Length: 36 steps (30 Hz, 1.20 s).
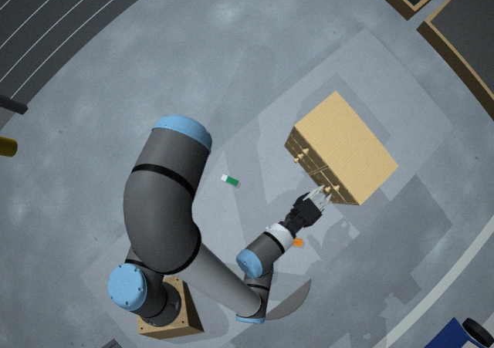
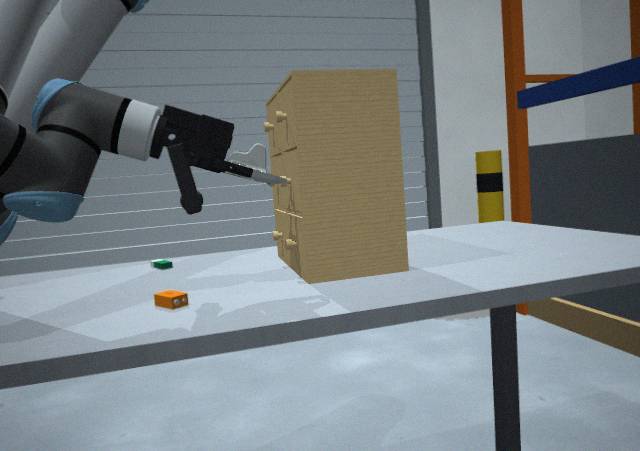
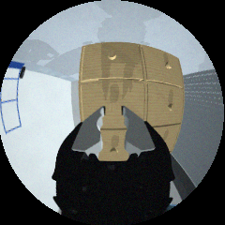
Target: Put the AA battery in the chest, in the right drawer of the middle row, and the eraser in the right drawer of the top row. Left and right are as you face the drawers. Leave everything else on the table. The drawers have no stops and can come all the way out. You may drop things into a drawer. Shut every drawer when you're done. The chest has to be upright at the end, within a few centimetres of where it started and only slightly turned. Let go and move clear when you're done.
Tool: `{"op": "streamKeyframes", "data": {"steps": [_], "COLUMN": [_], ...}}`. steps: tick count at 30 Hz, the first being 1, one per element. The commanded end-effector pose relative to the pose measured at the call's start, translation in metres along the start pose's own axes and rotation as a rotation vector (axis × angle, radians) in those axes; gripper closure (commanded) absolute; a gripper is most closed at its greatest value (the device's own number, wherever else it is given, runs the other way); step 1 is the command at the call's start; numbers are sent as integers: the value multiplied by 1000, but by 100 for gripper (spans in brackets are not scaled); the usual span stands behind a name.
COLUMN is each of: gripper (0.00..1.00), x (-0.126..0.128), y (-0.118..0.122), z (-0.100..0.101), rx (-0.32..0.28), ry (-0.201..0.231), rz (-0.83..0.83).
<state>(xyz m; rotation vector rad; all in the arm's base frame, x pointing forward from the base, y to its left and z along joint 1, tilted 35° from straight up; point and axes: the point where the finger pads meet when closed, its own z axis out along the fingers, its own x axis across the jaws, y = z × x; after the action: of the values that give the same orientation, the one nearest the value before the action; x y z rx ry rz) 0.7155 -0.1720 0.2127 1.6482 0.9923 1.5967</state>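
Observation:
The wooden chest (image 1: 346, 149) (image 2: 351, 177) (image 3: 161, 89) stands upright; its visible drawer fronts look shut. My gripper (image 1: 326, 191) (image 2: 279, 177) (image 3: 112, 106) is slightly open at the middle row's right drawer (image 3: 91, 100). Its fingertips are on either side of that drawer's knob, with a small gap between them; contact with it cannot be made out. The top row's right knob (image 2: 280, 116) is above the fingers. The eraser (image 1: 230, 180) (image 2: 162, 264), green and white, lies on the table in front of the chest. The AA battery is not visible in any view.
An orange block (image 1: 298, 242) (image 2: 171, 299) with two silver studs lies on the table beneath the arm's side, nearer the table's edge (image 2: 206, 335). The knobs of the bottom row (image 2: 291, 243) stick out below the gripper.

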Motion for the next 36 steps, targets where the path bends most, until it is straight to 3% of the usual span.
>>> {"op": "streamKeyframes", "data": {"steps": [1,7,27,36], "gripper": [80,80,80,80], "x": [-1,-1,0,0], "y": [-8,-14,-16,-14], "z": [-17,-33,-46,-71], "rx": [2,2,1,0], "ry": [-3,-3,-2,-2], "rz": [4,4,2,1]}}
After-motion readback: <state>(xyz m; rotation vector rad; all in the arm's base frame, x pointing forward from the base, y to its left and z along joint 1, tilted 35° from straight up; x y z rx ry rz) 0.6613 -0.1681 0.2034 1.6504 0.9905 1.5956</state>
